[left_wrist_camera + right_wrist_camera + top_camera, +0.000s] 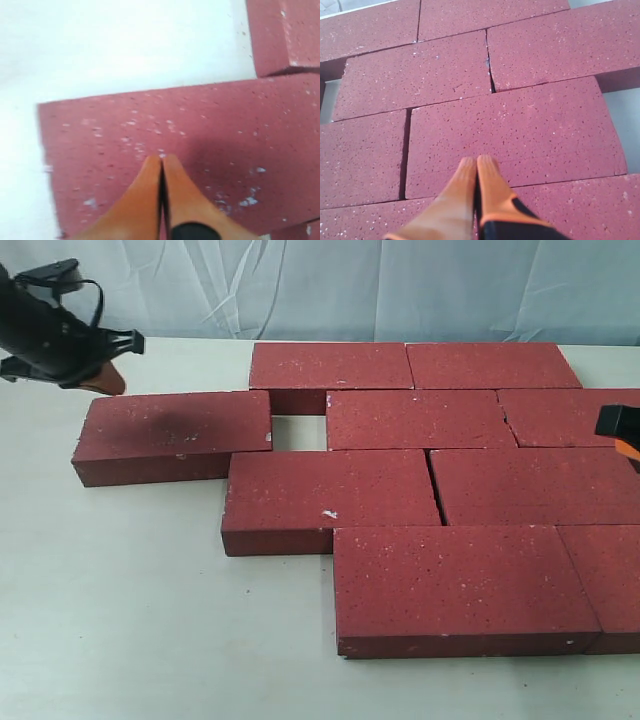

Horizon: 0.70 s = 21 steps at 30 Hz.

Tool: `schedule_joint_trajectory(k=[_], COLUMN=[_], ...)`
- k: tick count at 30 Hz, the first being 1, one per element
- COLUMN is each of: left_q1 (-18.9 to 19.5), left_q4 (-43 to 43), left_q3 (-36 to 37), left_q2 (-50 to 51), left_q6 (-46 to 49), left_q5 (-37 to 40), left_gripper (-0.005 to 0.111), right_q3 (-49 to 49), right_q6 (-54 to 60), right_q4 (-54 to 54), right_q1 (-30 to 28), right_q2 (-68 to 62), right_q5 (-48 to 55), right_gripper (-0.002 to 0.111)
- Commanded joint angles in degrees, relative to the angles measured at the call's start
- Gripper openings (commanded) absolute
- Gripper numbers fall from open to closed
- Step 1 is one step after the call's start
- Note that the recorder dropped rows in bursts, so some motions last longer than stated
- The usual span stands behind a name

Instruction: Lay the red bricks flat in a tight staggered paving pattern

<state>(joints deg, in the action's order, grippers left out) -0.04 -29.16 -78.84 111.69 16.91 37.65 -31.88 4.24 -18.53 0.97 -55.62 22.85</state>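
Several dark red speckled bricks lie flat on the white table in staggered rows. One brick (175,435) (175,170) lies at the left, slightly askew, with a small open gap (298,432) between it and the rest. My left gripper (105,375) (161,160) hovers above that brick's far left corner, orange fingers shut with nothing held. My right gripper (625,435) (476,162) shows at the right edge of the exterior view, shut and empty above the packed bricks (510,135).
The white table (130,620) stretches to the left and front of the bricks. A pale wrinkled cloth backdrop (300,285) hangs behind. The paving runs off the right edge of the exterior view.
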Motion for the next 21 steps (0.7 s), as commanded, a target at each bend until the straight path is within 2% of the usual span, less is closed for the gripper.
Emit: schedule_joint_trajectory(k=[1,7,11,21], left_q1=[5.3,9.1,9.1,9.0], left_q4=[2.5,7.0,8.4,7.6], left_q3=[0.0,1.9,3.9,4.0], left_q2=[-1.1,-1.1,-0.6,6.3], left_q6=[-0.3,-0.4,-0.3,-0.2], left_q5=[1.1,-1.8,-5.0,-4.3], left_gripper=[0.0,0.0,0.0,0.0], right_q3=[-0.4,-0.4,-0.4,-0.4], right_q6=[0.2,0.2,0.2,0.2], right_q4=[0.0,0.0,0.0,0.0], right_q1=[-0.2,-0.2,-0.2,-0.2], right_q2=[0.0,0.0,0.0,0.0], right_q5=[-0.1,-0.1,-0.1,-0.1], right_gripper=[-0.001,-0.001,-0.001,-0.001])
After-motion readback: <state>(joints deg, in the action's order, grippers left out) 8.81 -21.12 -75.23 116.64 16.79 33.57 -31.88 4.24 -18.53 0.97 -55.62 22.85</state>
